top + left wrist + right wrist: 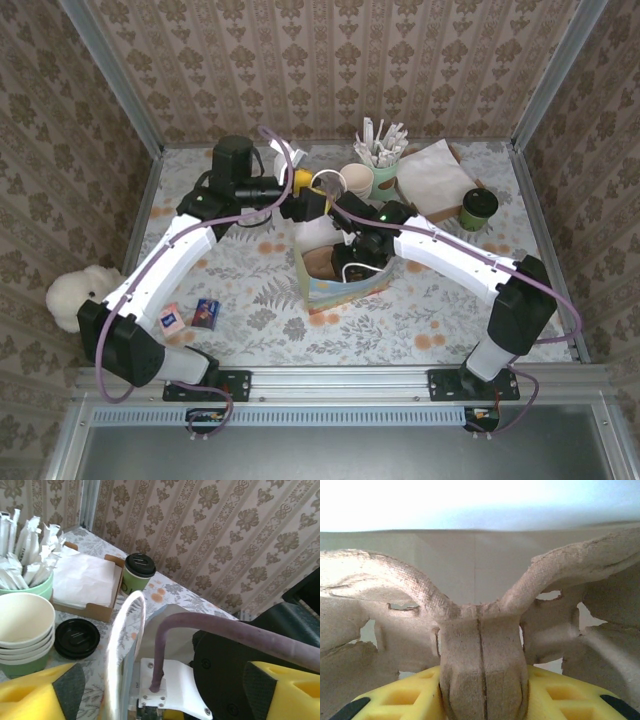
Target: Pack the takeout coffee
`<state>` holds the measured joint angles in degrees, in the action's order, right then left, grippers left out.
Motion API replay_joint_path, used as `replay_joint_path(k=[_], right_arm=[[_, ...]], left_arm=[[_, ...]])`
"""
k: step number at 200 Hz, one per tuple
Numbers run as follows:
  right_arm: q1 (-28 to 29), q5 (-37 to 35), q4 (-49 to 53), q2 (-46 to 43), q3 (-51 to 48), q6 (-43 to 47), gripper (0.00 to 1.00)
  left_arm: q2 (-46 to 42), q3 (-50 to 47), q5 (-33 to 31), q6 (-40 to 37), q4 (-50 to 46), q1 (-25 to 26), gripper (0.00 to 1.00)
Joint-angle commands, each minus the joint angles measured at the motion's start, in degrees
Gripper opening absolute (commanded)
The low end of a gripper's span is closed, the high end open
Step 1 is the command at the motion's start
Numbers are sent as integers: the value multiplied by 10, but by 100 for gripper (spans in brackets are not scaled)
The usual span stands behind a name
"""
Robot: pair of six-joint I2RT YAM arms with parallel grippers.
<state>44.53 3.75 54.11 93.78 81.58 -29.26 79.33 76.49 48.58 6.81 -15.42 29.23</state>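
Observation:
A brown moulded-pulp carrier tray sits inside an upright paper bag at mid-table. My right gripper reaches down into the bag and is shut on the tray's central post; its yellow fingers press on both sides. The tray shows as a brown patch in the bag's mouth. My left gripper hovers at the bag's far rim, open, with the white bag handle standing between its yellow fingers. A stack of cream paper cups stands behind the bag.
Behind the bag are black lids, a green cup of white sticks, a napkin stack in a cardboard holder and a lidded green cup. Two small packets lie front left. A white plush sits at the left wall.

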Motion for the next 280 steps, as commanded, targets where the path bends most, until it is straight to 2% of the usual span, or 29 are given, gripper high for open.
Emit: replay_joint_path(k=[1, 21, 44, 87, 124, 180, 225, 253, 280], right_arm=[[4, 17, -21, 5, 3, 8, 41], [5, 19, -26, 5, 3, 6, 41], [4, 12, -23, 2, -1, 3, 41], [8, -39, 18, 17, 15, -12, 41], [26, -72, 38, 66, 44, -10, 40], [35, -73, 47, 100, 31, 8, 40], [35, -71, 53, 118, 24, 6, 40], [35, -73, 54, 128, 20, 3, 40], [35, -74, 41, 138, 7, 1, 40]], left_arm=[[3, 15, -26, -51, -30, 5, 74], [22, 23, -24, -51, -30, -6, 53], [35, 27, -2, -42, -23, -16, 35], [26, 22, -25, 7, -8, -25, 12], [42, 33, -47, 54, -5, -13, 0], [30, 36, -134, 75, -8, -9, 0], [6, 21, -126, 110, 45, -9, 0], [2, 24, -98, 117, 50, -9, 0], [-1, 21, -96, 117, 46, -8, 0]])
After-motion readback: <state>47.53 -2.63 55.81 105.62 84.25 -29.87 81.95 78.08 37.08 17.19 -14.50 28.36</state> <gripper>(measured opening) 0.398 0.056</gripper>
